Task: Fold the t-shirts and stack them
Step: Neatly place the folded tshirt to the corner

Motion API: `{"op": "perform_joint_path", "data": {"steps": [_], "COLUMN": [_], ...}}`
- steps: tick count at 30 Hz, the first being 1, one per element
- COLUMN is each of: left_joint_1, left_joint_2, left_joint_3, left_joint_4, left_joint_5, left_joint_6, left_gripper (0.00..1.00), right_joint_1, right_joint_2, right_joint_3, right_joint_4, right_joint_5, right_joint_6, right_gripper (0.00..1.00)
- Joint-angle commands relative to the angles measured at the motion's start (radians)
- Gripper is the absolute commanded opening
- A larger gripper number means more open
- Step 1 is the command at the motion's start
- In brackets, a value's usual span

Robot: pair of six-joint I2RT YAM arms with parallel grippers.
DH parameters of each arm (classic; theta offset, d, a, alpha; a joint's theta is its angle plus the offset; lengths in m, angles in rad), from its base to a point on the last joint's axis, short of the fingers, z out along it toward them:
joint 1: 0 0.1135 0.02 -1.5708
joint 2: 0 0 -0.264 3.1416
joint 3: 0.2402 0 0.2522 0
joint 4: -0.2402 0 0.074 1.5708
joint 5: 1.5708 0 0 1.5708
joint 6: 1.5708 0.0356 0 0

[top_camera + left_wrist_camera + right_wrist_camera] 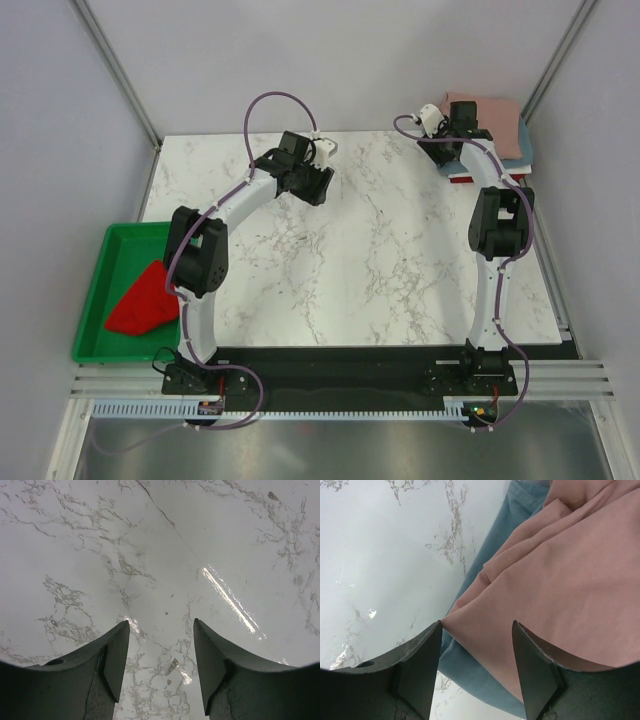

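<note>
A folded dusty-pink t-shirt [490, 118] lies on top of a grey-blue one [524, 152] at the table's far right corner. My right gripper [458, 128] hovers at the stack's left edge. In the right wrist view its jaws [476, 623] stand open over the pink shirt [560, 580], whose corner touches the left fingertip, with the grey-blue shirt [470, 666] showing under it. A bright red t-shirt [143, 298] lies crumpled in the green tray [95, 300]. My left gripper [318, 183] is open over bare marble [161, 622] with nothing between its fingers.
A red and white edge [462, 178] shows under the stack's near side. The green tray sits off the table's left edge. Grey walls and metal frame posts close in the back and both sides.
</note>
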Motion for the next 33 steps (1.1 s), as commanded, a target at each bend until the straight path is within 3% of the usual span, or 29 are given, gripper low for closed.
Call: {"op": "perform_joint_path", "data": {"steps": [1,7,12,25,33], "left_joint_1": [-0.009,-0.012,-0.014,-0.021,-0.031], "left_joint_2": [-0.019,-0.022,-0.017,-0.020,-0.017], "left_joint_3": [0.039,0.026,0.031,0.028,0.026], "left_joint_4": [0.014,0.017,0.020,0.021,0.026], "left_joint_5": [-0.002,-0.005,-0.007,-0.018,-0.024], "left_joint_6": [0.023,0.023,0.023,0.023,0.026], "left_gripper": [0.61,0.62,0.62,0.62,0.62], "right_joint_1": [0.001,0.032,0.039,0.039,0.038], "right_joint_2": [-0.065,-0.077,-0.072,-0.052,-0.042], "right_joint_3": [0.005,-0.009,-0.006,0.005,0.015], "right_joint_4": [0.006,-0.003,-0.028,-0.039,-0.039], "right_joint_5": [-0.008,-0.005,0.006,0.070,0.079], "right_joint_6": [-0.017,-0.044,-0.053,-0.030,-0.026], "right_gripper": [0.65,0.61,0.53,0.49,0.37]}}
